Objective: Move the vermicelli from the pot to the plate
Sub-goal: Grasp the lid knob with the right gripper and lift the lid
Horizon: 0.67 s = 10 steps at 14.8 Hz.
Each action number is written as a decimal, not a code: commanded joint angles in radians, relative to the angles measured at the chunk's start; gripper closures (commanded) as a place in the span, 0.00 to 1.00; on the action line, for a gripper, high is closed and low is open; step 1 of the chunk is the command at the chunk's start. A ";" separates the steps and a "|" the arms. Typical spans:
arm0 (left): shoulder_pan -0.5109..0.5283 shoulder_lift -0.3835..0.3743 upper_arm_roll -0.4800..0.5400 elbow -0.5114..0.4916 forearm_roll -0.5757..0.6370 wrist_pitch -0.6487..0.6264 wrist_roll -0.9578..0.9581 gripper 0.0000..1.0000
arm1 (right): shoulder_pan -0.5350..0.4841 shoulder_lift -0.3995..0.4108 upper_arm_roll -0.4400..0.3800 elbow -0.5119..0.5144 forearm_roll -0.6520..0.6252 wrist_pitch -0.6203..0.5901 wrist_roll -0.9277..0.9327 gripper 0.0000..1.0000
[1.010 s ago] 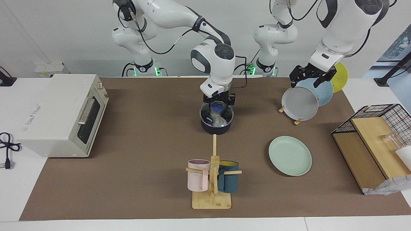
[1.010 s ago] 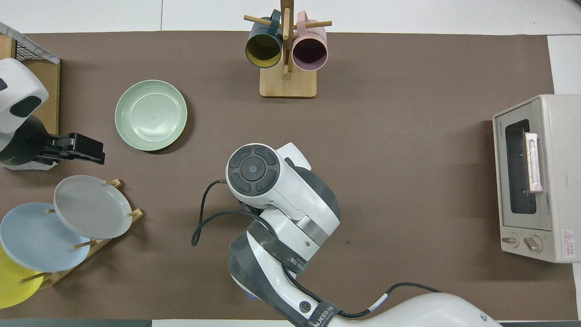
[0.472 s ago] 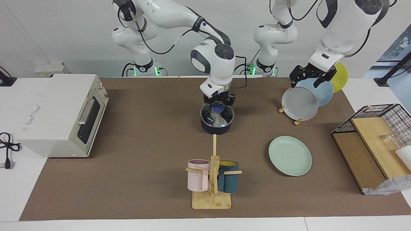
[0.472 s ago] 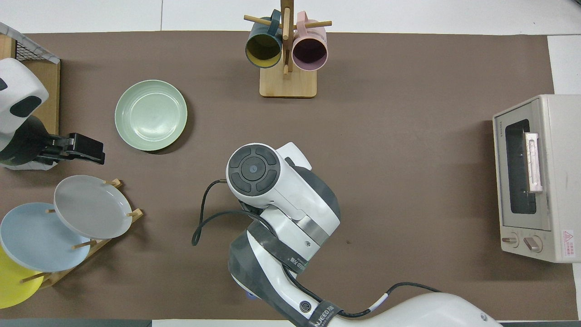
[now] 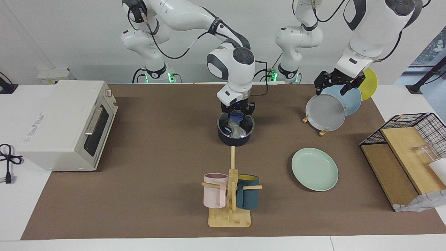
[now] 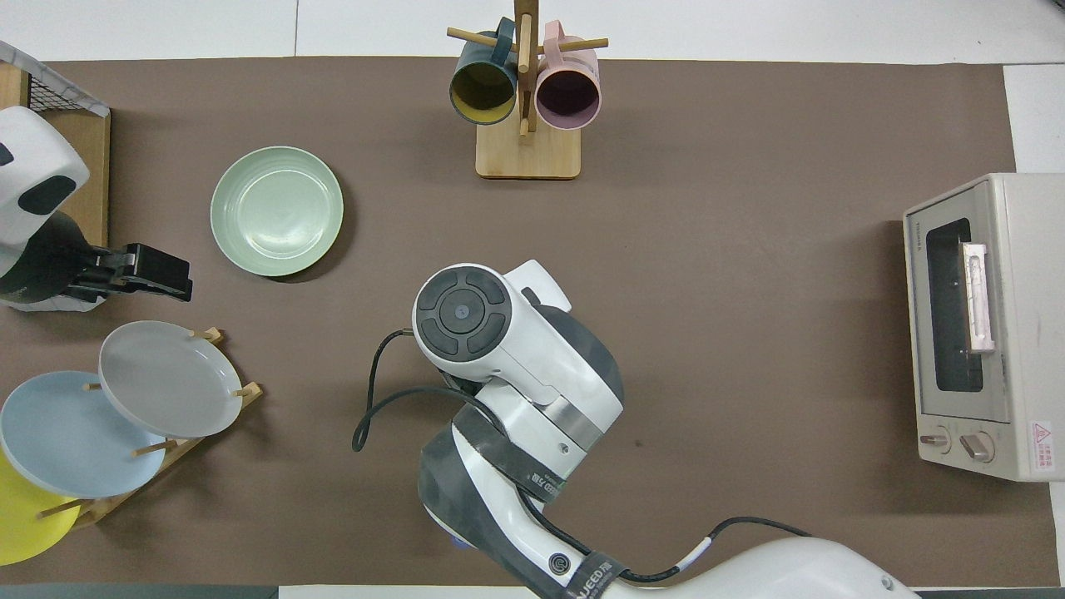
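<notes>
The right gripper [image 5: 236, 118] is over the navy pot [image 5: 235, 137], fingers clenched on the knob of its glass lid; the left gripper [image 5: 334, 83] is waiting, fingers released, over the plate rack [image 5: 322, 131]. Farther out are lying the mint-green plate [image 5: 314, 169] and the mug stand [image 5: 229, 218].

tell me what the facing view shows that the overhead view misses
Only the facing view shows the small dark navy pot, the clear glass lid on it and the right gripper holding the lid; overhead, the right arm covers all three. Only the overhead view shows the white toaster oven's knobs from the front. Both show the pale mint-green plate, bare, and the left gripper, open, waiting above the grey plate.
</notes>
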 commanded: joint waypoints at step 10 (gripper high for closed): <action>-0.025 -0.004 -0.017 -0.010 0.010 0.075 -0.020 0.00 | -0.164 -0.066 0.000 0.117 -0.017 -0.220 -0.312 0.45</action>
